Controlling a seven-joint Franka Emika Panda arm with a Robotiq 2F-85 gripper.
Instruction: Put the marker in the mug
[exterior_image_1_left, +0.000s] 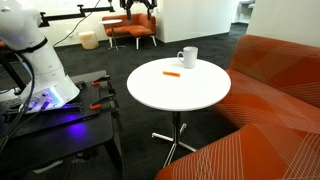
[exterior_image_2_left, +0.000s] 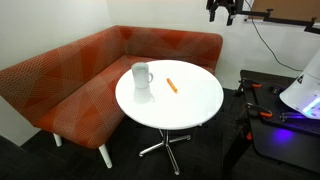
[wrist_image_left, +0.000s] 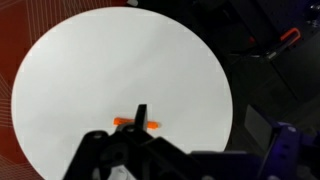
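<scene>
An orange-red patterned corner sofa (exterior_image_2_left: 75, 75) wraps around a round white pedestal table (exterior_image_2_left: 195, 110). In both exterior views the black robot gripper (exterior_image_2_left: 221, 16) hangs high above the table, well apart from everything on it; its jaws are parted. A plain white ceramic mug (exterior_image_2_left: 141, 76) stands upright near the table's edge. A thin orange marker (exterior_image_2_left: 172, 86) lies flat on the tabletop near the mug, not touching it.

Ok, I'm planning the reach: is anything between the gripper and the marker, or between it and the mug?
Nothing visible. The gripper hangs high above the table; the marker lies on bare tabletop, with only clear surface between it and the mug.
</scene>
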